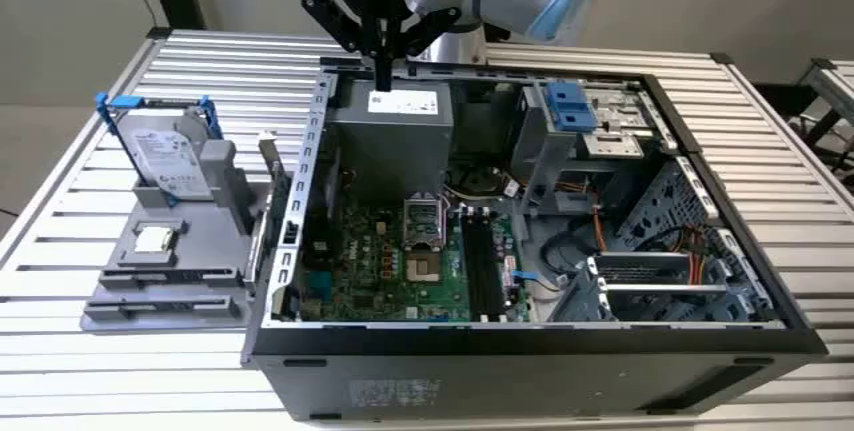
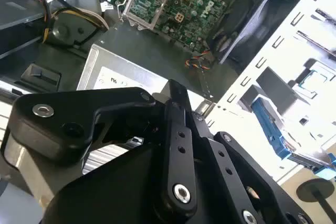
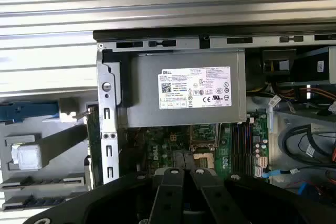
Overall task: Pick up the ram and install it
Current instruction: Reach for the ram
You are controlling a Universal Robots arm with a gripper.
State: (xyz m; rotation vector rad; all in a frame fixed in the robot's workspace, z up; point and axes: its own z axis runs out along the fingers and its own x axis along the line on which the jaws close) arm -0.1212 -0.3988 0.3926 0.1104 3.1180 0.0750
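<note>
Far side on the exterior view's left: gray holder point(image 1: 174, 281) on the slatted table point(image 1: 120, 391), carrying the hard drive point(image 1: 167, 156) tilted upright in its blue frame, with a small square silver chip point(image 1: 156, 239) lying flat below it. Below that, the ram is in the long dark bars at the holder's near side, outside the case; the first wrist view shows them at the lower left. Not installed yet. Then the open PC case point(image 1: 534, 346). The gripper point(image 1: 383, 79) hangs tips-down above the gray power supply point(image 1: 387, 136) at the case's back edge, well apart from the ram. Its fingers point(image 2: 177, 124) are pinched together to one narrow tip, and I can't see anything between them. Below the supply is the green motherboard point(image 1: 360, 271) with the CPU socket point(image 1: 422, 236), and the black memory slots point(image 1: 483, 271) sit just to the socket's right. Further right are the drive cage with a blue latch point(image 1: 567, 106), then loose cables point(image 1: 587, 241) and perforated bays point(image 1: 667, 221).
</note>
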